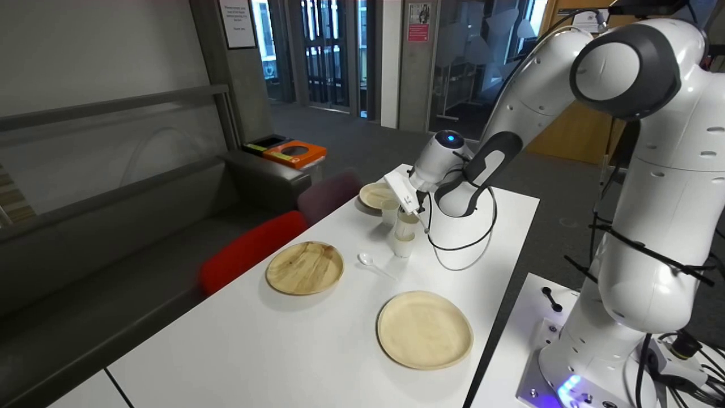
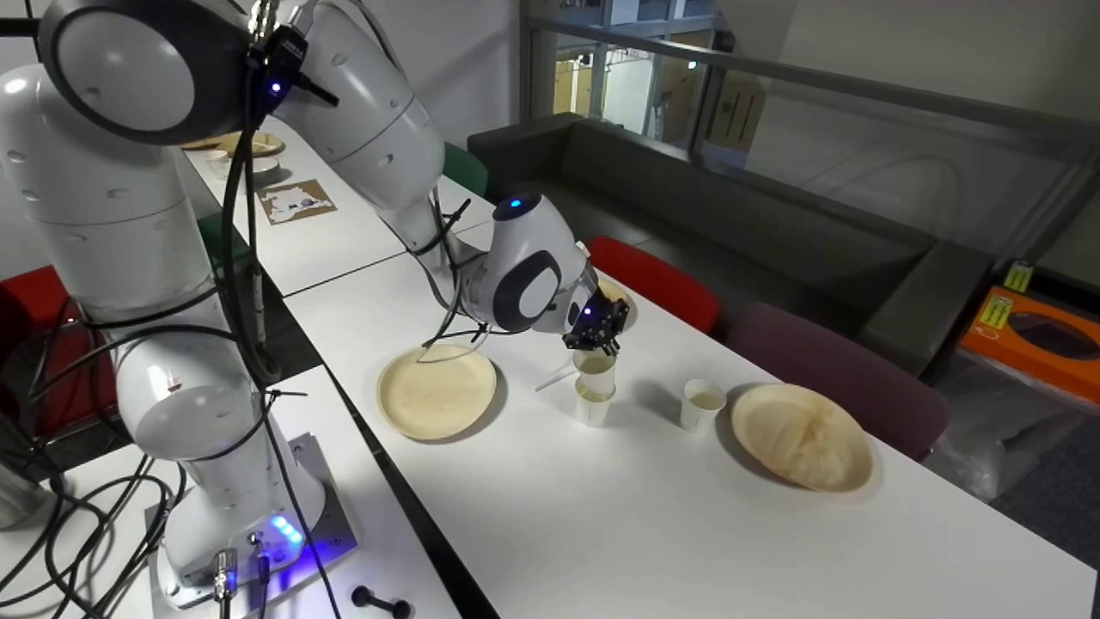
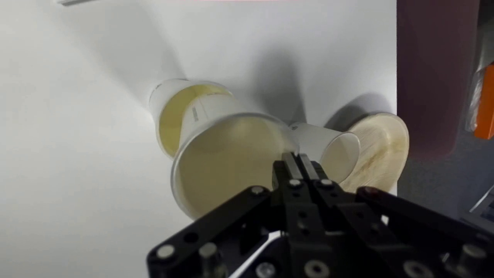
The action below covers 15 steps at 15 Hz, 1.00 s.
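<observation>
My gripper (image 3: 300,159) is shut on the rim of a white paper cup (image 3: 227,162), pinching its wall between the fingertips. Directly below sits a second paper cup (image 3: 170,112), standing on the table, with a yellowish inside. The held cup's base is at the mouth of this lower cup; how far inside it reaches I cannot tell. In both exterior views the held cup (image 1: 406,225) (image 2: 595,373) appears stacked over the lower cup (image 1: 403,247) (image 2: 593,409). A third paper cup (image 3: 316,143) (image 2: 701,407) stands apart, close by on the table.
A wooden plate (image 2: 801,438) lies beyond the third cup. Two more plates, a grained one (image 1: 306,267) and a paler one (image 1: 425,330), rest on the white table (image 1: 272,351). A white spoon (image 1: 368,260) lies near the cups. Chairs (image 2: 657,279) line the table's edge.
</observation>
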Available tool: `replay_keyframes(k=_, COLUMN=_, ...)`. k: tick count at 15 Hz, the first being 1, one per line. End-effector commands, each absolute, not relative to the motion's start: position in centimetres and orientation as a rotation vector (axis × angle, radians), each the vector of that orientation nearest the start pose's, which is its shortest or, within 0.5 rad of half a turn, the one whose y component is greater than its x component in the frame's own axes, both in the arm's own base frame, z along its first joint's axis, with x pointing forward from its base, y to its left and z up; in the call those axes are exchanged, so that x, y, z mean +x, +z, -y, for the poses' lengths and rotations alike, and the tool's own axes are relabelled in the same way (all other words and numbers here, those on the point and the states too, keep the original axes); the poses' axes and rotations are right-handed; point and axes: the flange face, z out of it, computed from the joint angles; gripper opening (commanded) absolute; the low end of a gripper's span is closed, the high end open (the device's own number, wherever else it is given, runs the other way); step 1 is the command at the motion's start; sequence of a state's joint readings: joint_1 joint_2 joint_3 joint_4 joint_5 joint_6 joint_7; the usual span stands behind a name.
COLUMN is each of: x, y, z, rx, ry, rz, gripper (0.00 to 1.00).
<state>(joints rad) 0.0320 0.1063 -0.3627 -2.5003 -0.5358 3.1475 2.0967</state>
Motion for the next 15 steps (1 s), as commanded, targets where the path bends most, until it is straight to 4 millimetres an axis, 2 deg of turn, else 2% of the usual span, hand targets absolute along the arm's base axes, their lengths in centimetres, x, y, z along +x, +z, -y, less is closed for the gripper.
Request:
replay_keyframes(k=1, x=46.9, y=33.3, z=10.6, rx=-1.665, ry=-0.662, rz=-2.173, gripper=0.01)
replay_keyframes(k=4, x=46.1, y=34.9, z=8.3, rx=-1.728, ry=-0.653, rz=-2.098, gripper=0.01)
replay_keyframes(k=6, x=45.2, y=34.6, z=4.9, rx=-1.841, ry=-0.58, rz=-2.041, gripper=0.01)
replay_keyframes(k=8, x=45.2, y=34.8, z=2.4, rx=-1.929, ry=-0.46, rz=-1.994, gripper=0.01)
replay_keyframes(k=11, x=45.7, y=35.8, z=-0.3, rx=-2.06, ry=-0.341, rz=-1.934, gripper=0.01)
replay_keyframes(k=15, x=47.3, y=36.0, z=-3.6, rx=-2.196, ry=-0.258, rz=-1.87, gripper=0.01)
